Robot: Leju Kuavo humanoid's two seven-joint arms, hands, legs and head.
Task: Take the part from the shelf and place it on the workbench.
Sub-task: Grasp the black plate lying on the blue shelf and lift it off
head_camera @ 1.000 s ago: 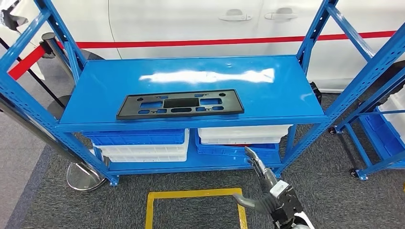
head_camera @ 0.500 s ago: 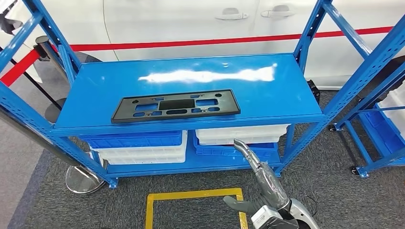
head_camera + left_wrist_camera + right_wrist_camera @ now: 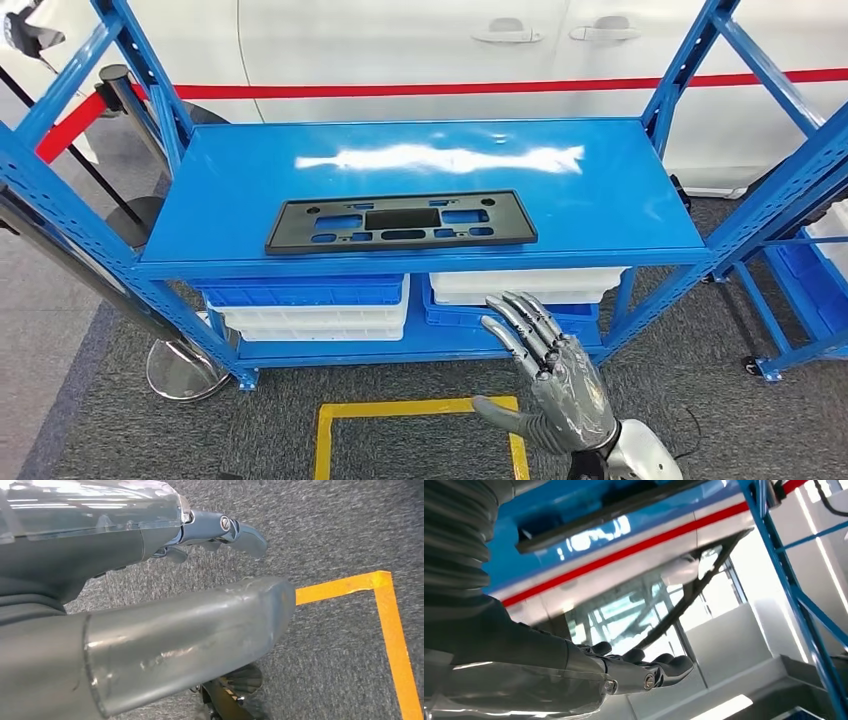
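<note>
The part (image 3: 400,222), a flat black rectangular panel with several cut-outs, lies on the top blue shelf (image 3: 600,190) near its front edge. My right hand (image 3: 552,385) is raised in front of the shelf, below the front edge and to the right of the part, its back toward the head camera, fingers spread, holding nothing. In the right wrist view the right hand (image 3: 549,665) reaches out with its fingers (image 3: 659,667) extended, and the part (image 3: 594,510) shows as a dark strip on the blue shelf beyond. My left hand (image 3: 125,550) hangs over the grey carpet with nothing in it.
Blue and white bins (image 3: 310,305) fill the lower shelf. A yellow taped square (image 3: 420,408) marks the carpet in front. A stanchion base (image 3: 185,370) stands at the left, a second blue rack (image 3: 800,290) at the right, a white car (image 3: 450,50) behind.
My right hand has risen and turned, from edge-on with its fingers together to back-up with its fingers spread. The head camera has shifted slightly; the part has not moved on the shelf.
</note>
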